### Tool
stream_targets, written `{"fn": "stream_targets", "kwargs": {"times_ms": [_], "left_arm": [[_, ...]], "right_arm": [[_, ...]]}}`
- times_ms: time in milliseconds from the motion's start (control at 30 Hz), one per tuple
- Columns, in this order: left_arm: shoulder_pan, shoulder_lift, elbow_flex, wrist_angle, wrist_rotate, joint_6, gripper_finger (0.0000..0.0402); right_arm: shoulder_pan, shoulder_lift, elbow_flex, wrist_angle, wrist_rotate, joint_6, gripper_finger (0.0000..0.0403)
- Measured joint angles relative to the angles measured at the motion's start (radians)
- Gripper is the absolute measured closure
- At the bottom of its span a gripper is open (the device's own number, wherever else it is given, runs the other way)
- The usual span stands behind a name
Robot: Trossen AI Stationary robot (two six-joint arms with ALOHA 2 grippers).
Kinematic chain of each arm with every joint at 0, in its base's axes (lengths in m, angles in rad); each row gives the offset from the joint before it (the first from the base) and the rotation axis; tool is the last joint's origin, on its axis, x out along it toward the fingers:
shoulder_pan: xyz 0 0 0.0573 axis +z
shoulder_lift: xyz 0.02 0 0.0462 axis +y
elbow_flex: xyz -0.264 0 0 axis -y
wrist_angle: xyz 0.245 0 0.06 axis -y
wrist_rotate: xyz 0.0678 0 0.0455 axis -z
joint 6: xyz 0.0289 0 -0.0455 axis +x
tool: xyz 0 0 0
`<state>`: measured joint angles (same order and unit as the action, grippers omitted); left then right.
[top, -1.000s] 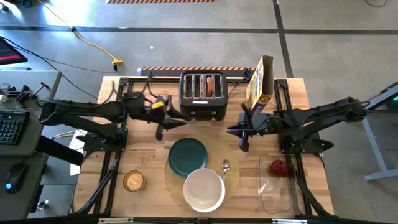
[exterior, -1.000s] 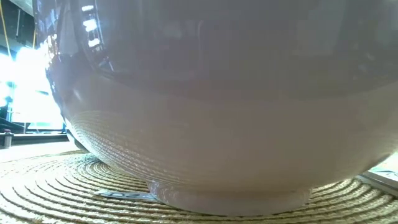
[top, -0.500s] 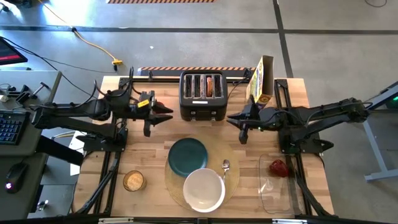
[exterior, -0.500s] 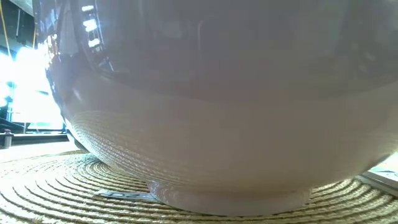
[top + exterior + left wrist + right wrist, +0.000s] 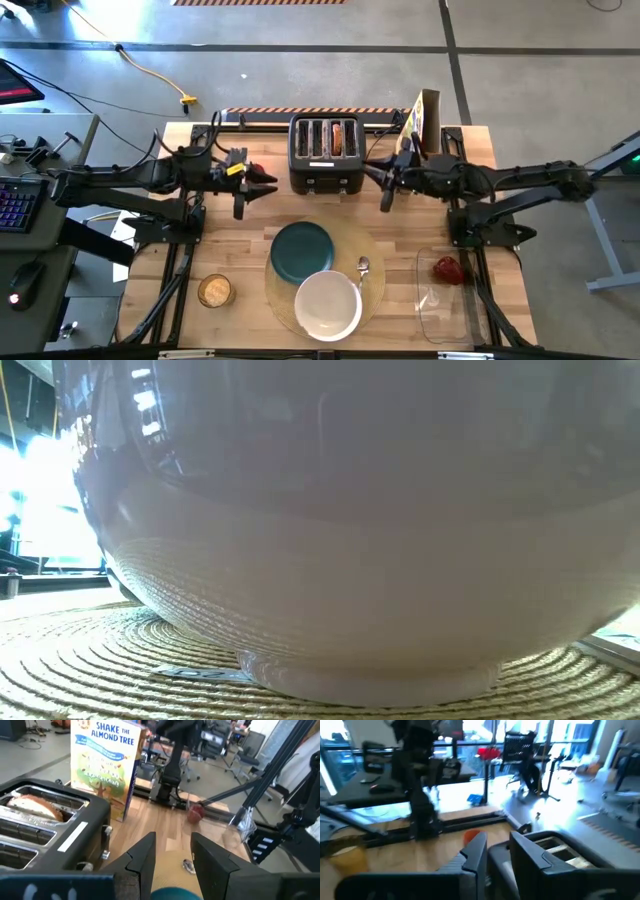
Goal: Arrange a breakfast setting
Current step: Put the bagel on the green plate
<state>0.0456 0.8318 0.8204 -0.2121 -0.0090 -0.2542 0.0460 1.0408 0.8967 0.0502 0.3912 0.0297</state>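
Bagel next: tan bagel half [image 5: 345,138] stands in the second-from-right slot of the black four-slot toaster [image 5: 325,172], long edge running front to back, nearest my right fingers [image 5: 476,854], narrowly parted and empty. Left fingers [image 5: 142,857], spread and empty, wait across the toaster.

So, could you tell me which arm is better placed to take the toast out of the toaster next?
The right, probably. Its end effector hovers beside the toaster's right side, nearest the slot holding the toast. The left end effector waits off the toaster's far side.

White bowl [image 5: 340,530] fills and blocks the low view.
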Motion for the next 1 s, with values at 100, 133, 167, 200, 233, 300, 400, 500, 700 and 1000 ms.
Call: {"fn": "stream_targets", "kwargs": {"times_ms": [100,133,167,200,233,300,400,500,700,1000], "left_arm": [[0.0,0.0,0.0,-0.023,-0.001,0.021,0.0289],[0.0,0.0,0.0,-0.029,-0.004,0.021,0.0289],[0.0,0.001,0.0,-0.031,-0.008,0.021,0.0289],[0.0,0.002,0.0,-0.031,-0.012,0.022,0.0289],[0.0,0.003,0.0,-0.031,-0.013,0.022,0.0289],[0.0,0.004,0.0,-0.031,-0.015,0.022,0.0289],[0.0,0.004,0.0,-0.031,-0.015,0.023,0.0289],[0.0,0.004,0.0,-0.033,-0.015,0.023,0.0289],[0.0,0.004,0.0,-0.036,-0.015,0.023,0.0289],[0.0,0.004,0.0,-0.042,-0.015,0.032,0.0289]], "right_arm": [[-0.039,0.017,0.0,0.043,-0.009,-0.029,0.0319],[-0.053,0.027,0.0,0.062,-0.017,-0.038,0.0314],[-0.067,0.039,0.0,0.086,-0.027,-0.049,0.0308],[-0.08,0.054,0.0,0.117,-0.035,-0.06,0.0303],[-0.093,0.068,0.0,0.14,-0.048,-0.072,0.0297],[-0.119,0.096,0.0,0.177,-0.067,-0.094,0.0288],[-0.16,0.124,0.0,0.215,-0.069,-0.091,0.0277],[-0.203,0.141,0.0,0.25,-0.066,-0.051,0.0269],[-0.268,0.179,0.003,0.358,-0.053,-0.004,0.0267],[-0.282,0.322,0.257,0.188,-0.047,-0.065,0.0267]]}}
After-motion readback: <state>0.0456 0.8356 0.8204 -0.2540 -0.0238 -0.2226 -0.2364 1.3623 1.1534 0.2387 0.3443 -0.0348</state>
